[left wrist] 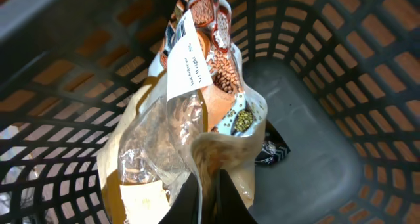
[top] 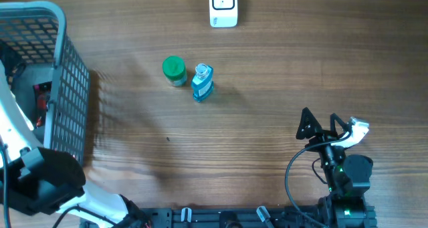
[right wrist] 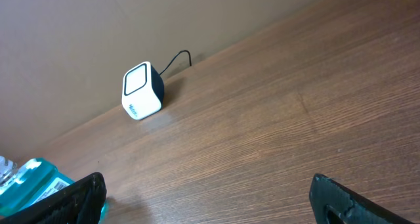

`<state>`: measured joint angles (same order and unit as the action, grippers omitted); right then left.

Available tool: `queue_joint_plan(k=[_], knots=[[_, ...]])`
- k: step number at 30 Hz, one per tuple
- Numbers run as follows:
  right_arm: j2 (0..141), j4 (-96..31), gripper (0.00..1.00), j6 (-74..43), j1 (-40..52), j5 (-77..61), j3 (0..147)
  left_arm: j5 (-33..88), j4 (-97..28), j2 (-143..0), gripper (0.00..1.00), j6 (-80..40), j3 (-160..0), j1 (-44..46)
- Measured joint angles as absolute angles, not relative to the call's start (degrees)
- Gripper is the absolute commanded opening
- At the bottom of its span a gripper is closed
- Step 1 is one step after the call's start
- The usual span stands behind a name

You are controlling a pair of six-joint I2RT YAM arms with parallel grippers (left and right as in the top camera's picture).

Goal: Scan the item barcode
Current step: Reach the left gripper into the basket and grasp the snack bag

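Wood-grain counter (top: 254, 121) fills the room's working area, and everything on it sits off to one side of the single grey mesh basket (top: 73, 87) at its left edge. Inside that basket is the one pouch (left wrist: 197, 119), part clear film and part printed with beans and lentils in spoons. The left tool (left wrist: 211, 181) is clamped narrow on its crumpled near end. The pouch's long axis runs straight away from the tool, up along the basket wall. One dark packet (left wrist: 272, 148) lies on the basket floor beside it.

Well right of the basket are one white scanner (top: 223, 6), one green-lidded jar (top: 174, 69) and one blue bottle (top: 202, 82), the last two close together. Farthest from the basket, the right tool (top: 323, 126) stands wide and holds nothing.

One white label (left wrist: 187, 60) runs lengthwise on the pouch, with its barcode (left wrist: 176, 33) at the far end. I can't read its print with any certainty.
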<state>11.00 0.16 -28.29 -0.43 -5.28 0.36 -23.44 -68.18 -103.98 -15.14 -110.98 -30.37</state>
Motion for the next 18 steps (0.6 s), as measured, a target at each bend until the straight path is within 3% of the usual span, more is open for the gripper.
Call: queue_joint_plan(k=[12,18], knots=[[11.0,0.2,1.00,-28.3,-0.4,-5.3,0.4,-10.3,-64.6,-83.1,0.04,-16.2,-111.0,-30.4],[11.0,0.2,1.00,-28.3,-0.4,-5.3,0.4,9.7,-58.2,-70.6,0.04,-20.0,-111.5,-26.0]])
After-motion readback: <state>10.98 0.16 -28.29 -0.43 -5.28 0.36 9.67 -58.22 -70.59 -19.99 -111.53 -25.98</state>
